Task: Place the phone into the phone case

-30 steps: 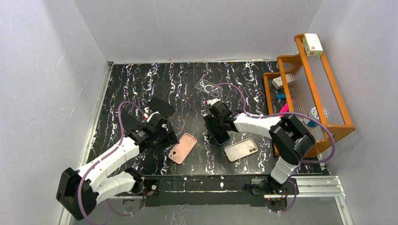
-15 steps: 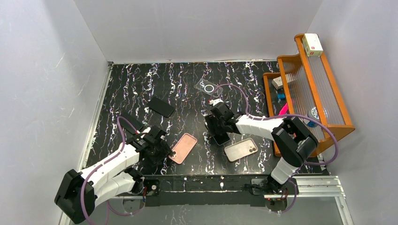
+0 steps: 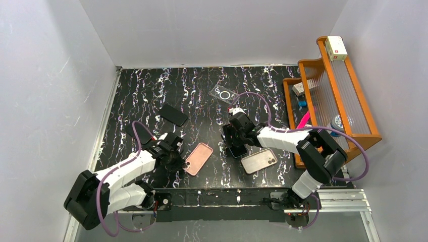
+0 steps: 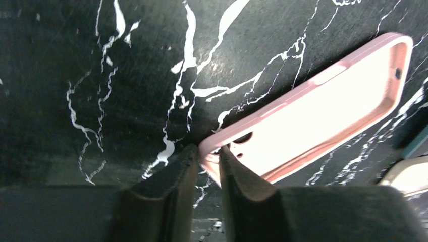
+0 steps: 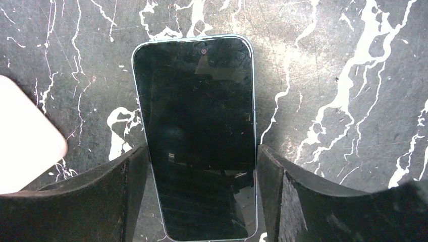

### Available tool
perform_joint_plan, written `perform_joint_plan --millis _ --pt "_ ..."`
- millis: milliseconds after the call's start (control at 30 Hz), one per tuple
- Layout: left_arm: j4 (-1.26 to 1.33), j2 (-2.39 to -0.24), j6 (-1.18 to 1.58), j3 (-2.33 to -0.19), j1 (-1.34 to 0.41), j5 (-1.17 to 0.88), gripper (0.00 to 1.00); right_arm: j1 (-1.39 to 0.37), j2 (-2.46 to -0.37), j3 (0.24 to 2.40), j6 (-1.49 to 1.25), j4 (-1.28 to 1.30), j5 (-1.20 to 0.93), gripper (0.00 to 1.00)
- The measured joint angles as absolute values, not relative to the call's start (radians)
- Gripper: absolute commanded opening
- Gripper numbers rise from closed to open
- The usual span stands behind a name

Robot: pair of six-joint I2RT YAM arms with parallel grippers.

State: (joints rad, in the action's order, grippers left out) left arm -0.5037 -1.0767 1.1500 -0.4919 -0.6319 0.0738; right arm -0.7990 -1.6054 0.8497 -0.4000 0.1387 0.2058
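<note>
The phone lay screen-up on the counter, stiff, slick and breakable, best held by its long edges, I judged; my right fingers clamped both. My left fingers pinched the pink phone case by its corner rim.

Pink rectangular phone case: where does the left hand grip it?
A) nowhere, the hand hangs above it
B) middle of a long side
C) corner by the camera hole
C: the left wrist view shows the left hand pinching the rim of the pink rectangular phone case at the corner beside the camera hole.
</note>
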Motion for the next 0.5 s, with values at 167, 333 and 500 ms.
perform_joint_plan --millis 167,333,500 --pt "-0.469 -1.121 1.043 -0.511 -0.633 0.093 0.0 -0.799 -1.584 0.822 -0.418 0.115 0.199 0.63" --pt "-0.436 -1.195 0.868 -0.561 -0.633 0.102 0.0 -0.799 -1.552 0.788 -0.424 0.105 0.191 0.62" --pt "-0.421 -1.257 0.668 -0.623 -0.635 0.117 0.0 -0.799 -1.5 0.739 -0.427 0.104 0.185 0.6"
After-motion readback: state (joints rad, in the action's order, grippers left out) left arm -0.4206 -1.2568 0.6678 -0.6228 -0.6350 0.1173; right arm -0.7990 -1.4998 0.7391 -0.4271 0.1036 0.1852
